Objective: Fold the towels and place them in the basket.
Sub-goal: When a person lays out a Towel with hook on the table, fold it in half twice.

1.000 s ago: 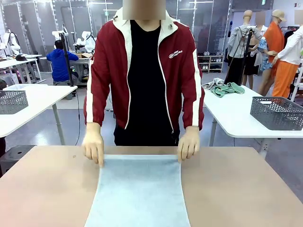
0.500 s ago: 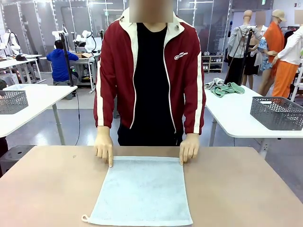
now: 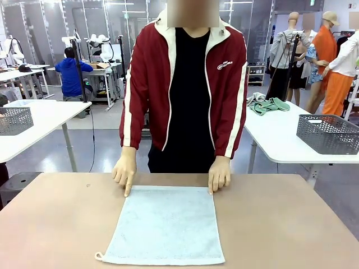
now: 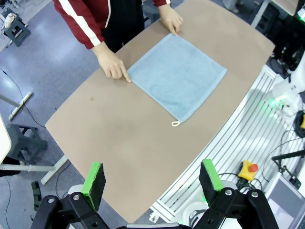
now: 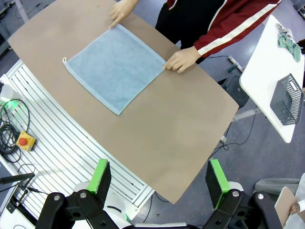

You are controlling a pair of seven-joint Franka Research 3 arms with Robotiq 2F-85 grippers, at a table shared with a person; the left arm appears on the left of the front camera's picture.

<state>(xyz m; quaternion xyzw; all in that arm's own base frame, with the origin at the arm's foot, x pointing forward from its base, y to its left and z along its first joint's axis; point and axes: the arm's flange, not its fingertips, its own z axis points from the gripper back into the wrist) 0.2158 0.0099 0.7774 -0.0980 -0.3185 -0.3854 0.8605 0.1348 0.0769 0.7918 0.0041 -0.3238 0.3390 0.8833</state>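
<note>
Barely started: the blue towel lies flat and unfolded mid-table, the person's hands pin its far corners, and the left gripper and right gripper hang wide open and empty above the table, with folding and basketing not yet done.

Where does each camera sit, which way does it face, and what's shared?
Front view: robot's side, low, facing the person across the brown table; their hands show.
Left wrist view: high, looking down; open left gripper at bottom.
Right wrist view: likewise; open right gripper.
Shared: flat pale blue terry-cloth towel, both hands at its corners.
</note>
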